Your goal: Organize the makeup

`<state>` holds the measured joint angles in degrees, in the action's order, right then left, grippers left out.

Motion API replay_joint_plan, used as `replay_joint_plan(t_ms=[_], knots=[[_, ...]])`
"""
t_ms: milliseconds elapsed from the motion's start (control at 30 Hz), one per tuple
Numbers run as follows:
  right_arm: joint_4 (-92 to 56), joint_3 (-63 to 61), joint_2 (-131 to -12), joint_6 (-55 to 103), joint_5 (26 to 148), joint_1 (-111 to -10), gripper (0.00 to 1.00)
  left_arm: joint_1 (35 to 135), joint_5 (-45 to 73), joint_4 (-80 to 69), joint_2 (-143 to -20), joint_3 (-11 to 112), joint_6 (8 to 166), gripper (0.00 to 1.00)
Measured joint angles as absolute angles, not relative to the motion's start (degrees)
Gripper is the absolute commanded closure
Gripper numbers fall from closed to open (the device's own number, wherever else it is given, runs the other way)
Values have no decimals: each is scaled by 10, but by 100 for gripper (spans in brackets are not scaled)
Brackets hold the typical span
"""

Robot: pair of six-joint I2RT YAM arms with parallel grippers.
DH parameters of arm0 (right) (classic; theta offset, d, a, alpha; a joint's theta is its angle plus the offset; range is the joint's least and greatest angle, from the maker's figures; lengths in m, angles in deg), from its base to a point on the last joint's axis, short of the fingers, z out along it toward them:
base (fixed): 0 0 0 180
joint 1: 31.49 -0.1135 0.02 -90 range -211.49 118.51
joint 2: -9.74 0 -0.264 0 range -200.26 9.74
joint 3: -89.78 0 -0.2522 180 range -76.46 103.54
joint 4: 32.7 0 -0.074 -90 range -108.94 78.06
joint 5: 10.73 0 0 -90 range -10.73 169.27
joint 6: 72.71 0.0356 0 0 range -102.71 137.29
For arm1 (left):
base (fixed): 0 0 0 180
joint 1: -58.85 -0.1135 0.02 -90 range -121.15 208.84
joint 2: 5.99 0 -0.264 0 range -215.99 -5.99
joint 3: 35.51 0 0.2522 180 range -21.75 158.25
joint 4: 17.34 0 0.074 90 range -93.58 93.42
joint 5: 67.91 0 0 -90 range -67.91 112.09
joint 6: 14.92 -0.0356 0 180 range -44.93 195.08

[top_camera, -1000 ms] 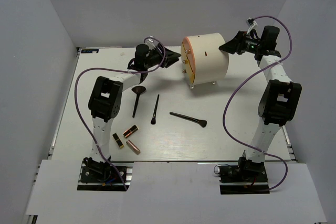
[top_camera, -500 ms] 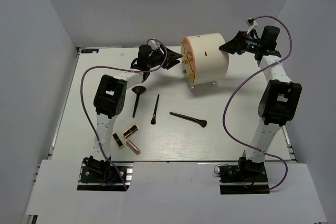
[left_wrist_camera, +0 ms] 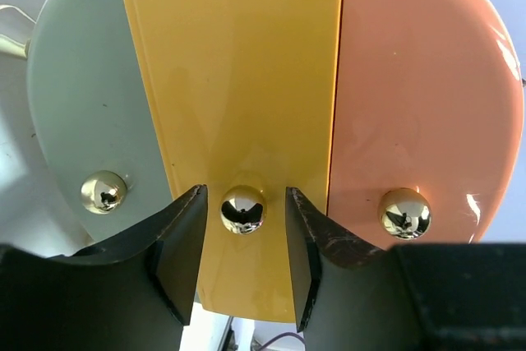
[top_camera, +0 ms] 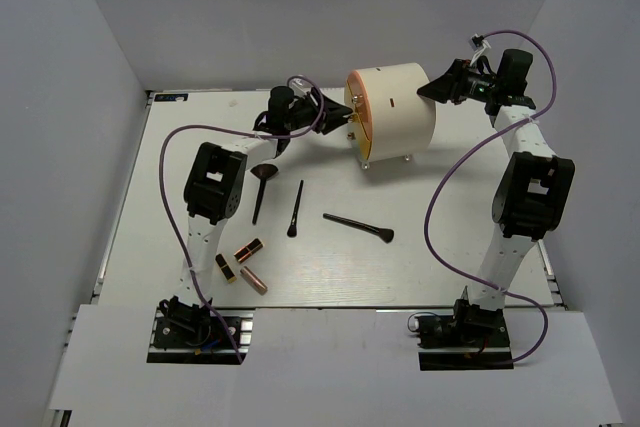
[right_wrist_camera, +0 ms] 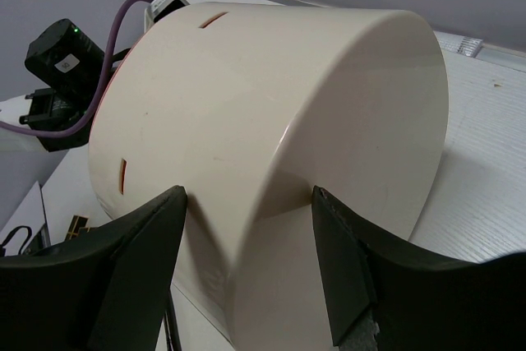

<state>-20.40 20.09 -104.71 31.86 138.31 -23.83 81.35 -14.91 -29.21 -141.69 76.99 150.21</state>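
Note:
The makeup lies on the white table [top_camera: 450, 247]. A brush with a wide brown head [top_camera: 262, 185], a thin black brush [top_camera: 296, 209] and a third black brush [top_camera: 358, 227] lie in the middle. Three lipstick tubes [top_camera: 249, 248], [top_camera: 225, 268], [top_camera: 254, 280] lie at the front left. My left gripper [top_camera: 343, 115] [left_wrist_camera: 242, 203] is open, its jaws on either side of the middle gold knob [left_wrist_camera: 243, 209] on the yellow drawer front [left_wrist_camera: 238, 80]. My right gripper [top_camera: 425, 94] [right_wrist_camera: 246, 203] is open and straddles the cream cylinder's back rim.
The large cream cylinder [top_camera: 400, 107] [right_wrist_camera: 271, 104] lies on its side at the back centre. Its round face has a grey [left_wrist_camera: 82, 104], a yellow and an orange panel [left_wrist_camera: 419, 96], each with a gold knob. Grey walls surround the table.
My left gripper has moved right, up to the cylinder's drawer face. The right arm and the makeup have not moved.

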Motion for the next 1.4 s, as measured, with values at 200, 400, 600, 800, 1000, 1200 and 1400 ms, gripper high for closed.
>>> replay_joint_plan(t_ms=[200,400,600,800,1000,1200,1400], knots=[[-204,200,-1047,319,1383,-238,33,816,-155,-294,-1417,770,1512,57],[-206,196,-1044,318,1381,-238,33,818,-162,-302,-1426,770,1521,53],[-206,194,-1043,318,1381,-238,33,819,-165,-305,-1427,770,1525,51],[-206,193,-1043,318,1381,-238,33,819,-168,-307,-1428,770,1527,52],[-206,193,-1042,318,1381,-238,34,819,-175,-320,-1433,770,1536,62],[-206,192,-1042,318,1381,-238,34,819,-177,-327,-1433,770,1543,81],[-206,192,-1042,318,1381,-238,34,819,-177,-330,-1433,768,1545,92]])
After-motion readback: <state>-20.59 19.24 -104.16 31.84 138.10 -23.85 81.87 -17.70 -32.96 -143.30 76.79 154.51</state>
